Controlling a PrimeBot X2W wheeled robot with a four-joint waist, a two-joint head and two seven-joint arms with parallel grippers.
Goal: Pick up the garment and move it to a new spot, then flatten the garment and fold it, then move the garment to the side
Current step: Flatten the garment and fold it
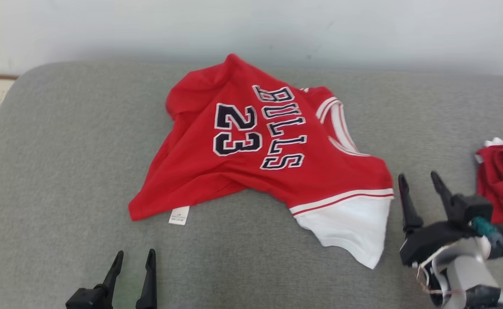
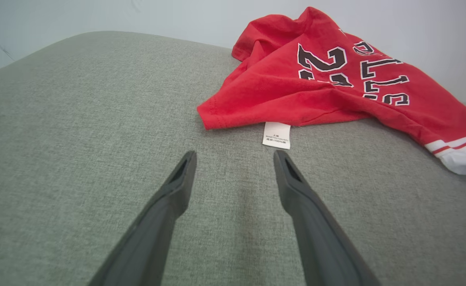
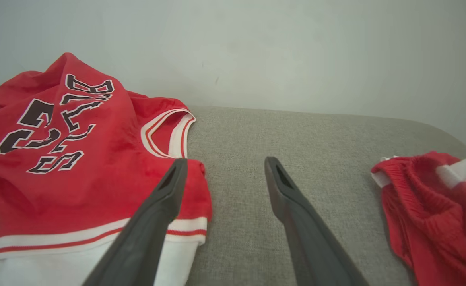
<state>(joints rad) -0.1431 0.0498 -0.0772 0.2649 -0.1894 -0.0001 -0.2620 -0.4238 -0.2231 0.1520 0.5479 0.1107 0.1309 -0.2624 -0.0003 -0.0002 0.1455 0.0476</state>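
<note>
Here we are, and the garment [image 1: 251,146], a red jersey with dark lettering, lies rumpled on the grey cushion [image 1: 62,171]. Its far corner is humped up and its near edge is tucked under. Nothing is flattened and nothing is folded, so I'd judge the task to be at an early stage. Whether this is already the new spot, the views can't say. Spreading, folding and the shift to the side all look to be ahead.

The left end effector [image 1: 134,256] is released, its fingers spread with nothing between them, low over bare cushion. From the left wrist, the jersey's red corner sits just ahead of the fingertips and a touch to the left, and the white care label [image 2: 276,135] lies just beyond the right fingertip.

The right end effector [image 1: 419,177] is released too, and empty. It sits just beside the jersey's striped edge, with the white panel [image 1: 350,227] on its inner side. From the right wrist, its left finger crosses in front of that striped band, but I can't tell whether it is touching. A second red piece of clothing [image 1: 502,180] lies on its outer side, apart from the jersey.
</note>
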